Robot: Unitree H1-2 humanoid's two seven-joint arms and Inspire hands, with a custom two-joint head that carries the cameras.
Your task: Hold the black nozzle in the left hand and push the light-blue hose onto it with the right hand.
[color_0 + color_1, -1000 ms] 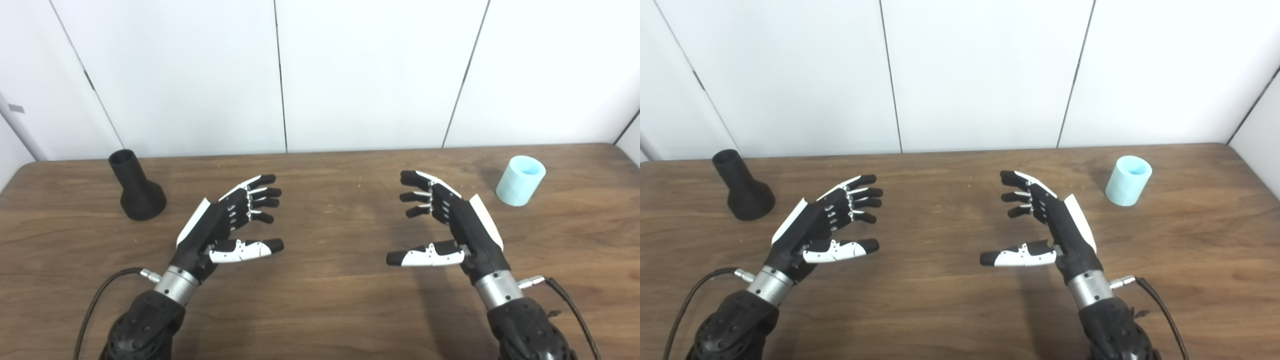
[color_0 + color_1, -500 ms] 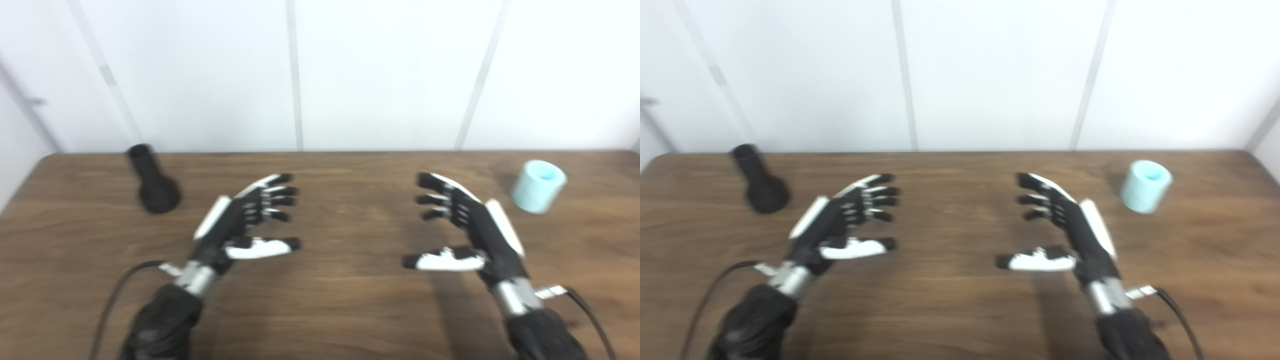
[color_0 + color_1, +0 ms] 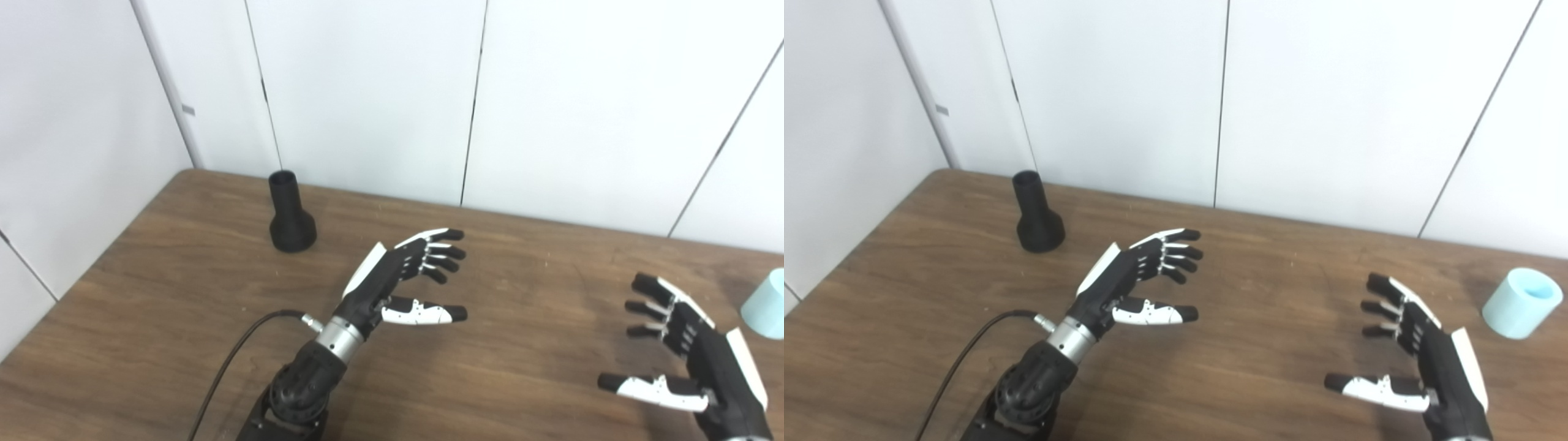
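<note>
So in the left eye view nothing is being gripped yet: the left hand (image 3: 401, 278) is being held spread and empty, right of the upright black nozzle (image 3: 290, 213), far-left. The light-blue hose (image 3: 765, 304) is being cropped. In the right eye view it's shown whole, beyond the splayed, empty right hand (image 3: 1421, 355), whose wrist is being cut off.

Left hand (image 3: 398, 282), right hand (image 3: 1421, 361): fingers spread.
</note>
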